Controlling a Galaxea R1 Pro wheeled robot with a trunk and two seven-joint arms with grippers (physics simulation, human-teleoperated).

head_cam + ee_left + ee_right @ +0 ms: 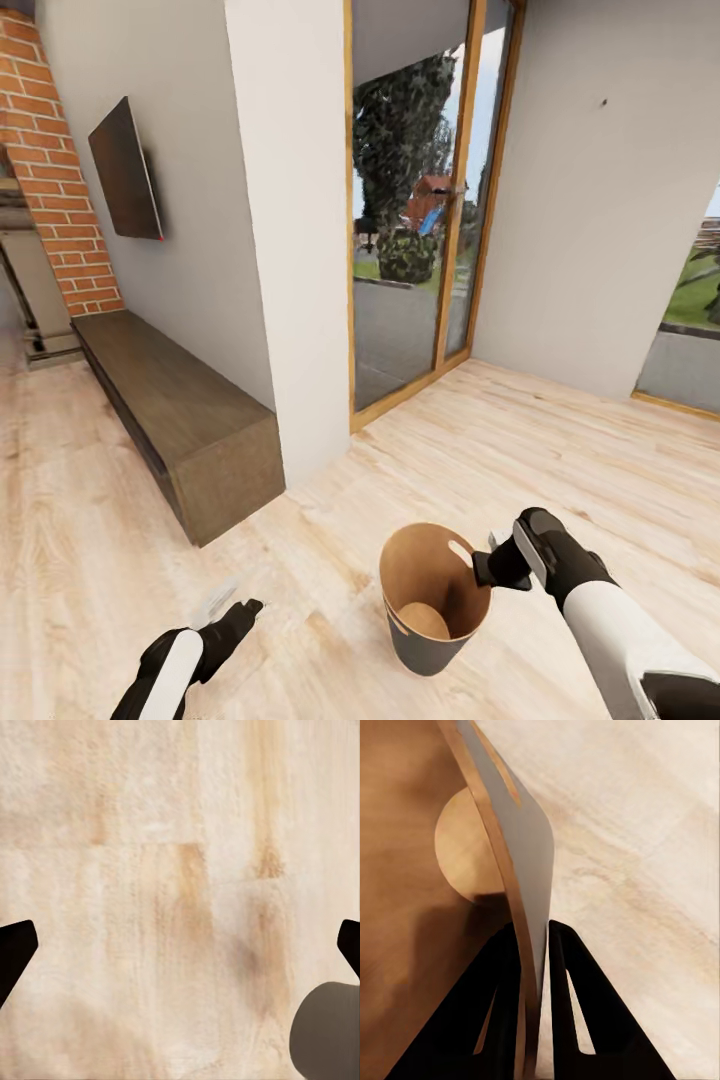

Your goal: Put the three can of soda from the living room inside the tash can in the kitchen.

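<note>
Floor: I see pale wood planks (560, 450) under the robot, with light grain, running to the walls.
Room: in front of me a white pillar (290, 230) stands between a grey wall and a wood-framed glass door (425, 200); behind the glass are trees and grass.
Left side: a dark flat screen (125, 170) hangs on the grey wall, a long low wooden bench (180, 415) stands under it, and a brick column (55, 150) is beside it.
Bin: the tash can (432, 600) is near my right arm, grey outside and tan-brown inside, tilted a little; I see no can inside it.
Right gripper (492, 560): its two fingers (502, 1020) are pressed on the bin's rim wall, one inside and one outside.
Left gripper (232, 612): it hangs low over the floor with fingers wide apart and holds nothing.
</note>
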